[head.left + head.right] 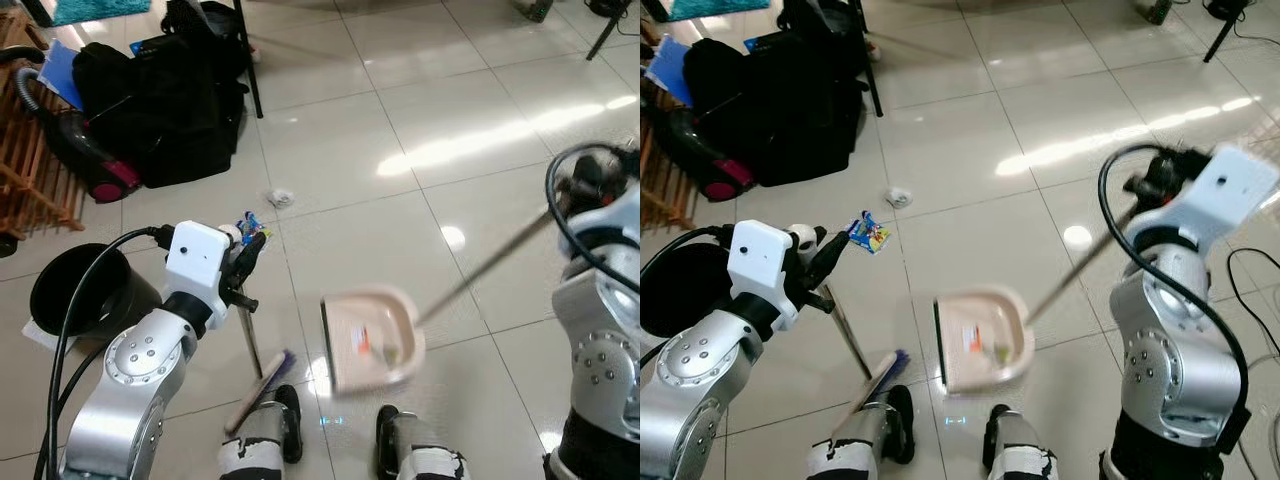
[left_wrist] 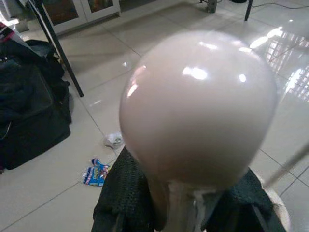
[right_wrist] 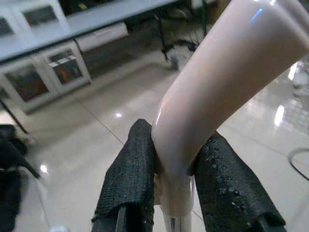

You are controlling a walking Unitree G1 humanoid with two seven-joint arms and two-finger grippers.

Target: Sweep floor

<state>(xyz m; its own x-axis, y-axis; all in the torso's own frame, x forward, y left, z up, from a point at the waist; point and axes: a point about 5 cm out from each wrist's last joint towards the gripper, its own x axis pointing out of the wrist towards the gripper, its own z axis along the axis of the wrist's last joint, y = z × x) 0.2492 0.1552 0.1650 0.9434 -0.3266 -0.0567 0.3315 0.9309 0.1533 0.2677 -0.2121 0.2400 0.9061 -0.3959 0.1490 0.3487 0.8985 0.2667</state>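
Note:
My left gripper (image 1: 252,250) is shut on the thin broom handle (image 1: 247,335). The handle slants down to the bristle head (image 1: 262,388) by my feet. In the left wrist view the handle's rounded beige knob (image 2: 198,106) sits between the black fingers (image 2: 123,198). My right gripper (image 3: 174,162) is shut on the dustpan's beige handle (image 3: 217,82). This long handle (image 1: 480,268) runs down to the beige dustpan (image 1: 368,338) on the tiles, which holds a few scraps (image 1: 378,350). A blue wrapper (image 1: 869,233) and a crumpled white paper (image 1: 280,198) lie on the floor beyond the broom.
A black bin (image 1: 85,290) stands at my left. Black bags (image 1: 170,100), a vacuum cleaner (image 1: 85,150) and a wooden rack (image 1: 25,170) crowd the far left, next to a black chair leg (image 1: 250,70). A cable (image 1: 1252,268) lies on the right.

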